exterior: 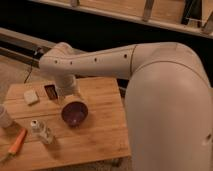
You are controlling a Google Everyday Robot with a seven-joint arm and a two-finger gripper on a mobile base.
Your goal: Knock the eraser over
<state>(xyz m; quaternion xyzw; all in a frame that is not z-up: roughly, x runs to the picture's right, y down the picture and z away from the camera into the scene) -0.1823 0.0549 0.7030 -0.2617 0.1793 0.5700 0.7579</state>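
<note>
The eraser (50,91) is a small dark block with a reddish edge, standing upright near the back left of the wooden table (105,132). My white arm reaches in from the right and bends down at the wrist. The gripper (68,101) hangs just right of the eraser, above the back rim of a purple bowl (75,113). It stands open, mostly hidden behind the wrist, and nothing shows in it. Whether it touches the eraser I cannot tell.
A pale block (31,96) lies left of the eraser. A small clear bottle (41,131) stands at the front left, with an orange carrot (17,141) beside it and a white cup (4,116) at the left edge. A dark wall runs behind the table.
</note>
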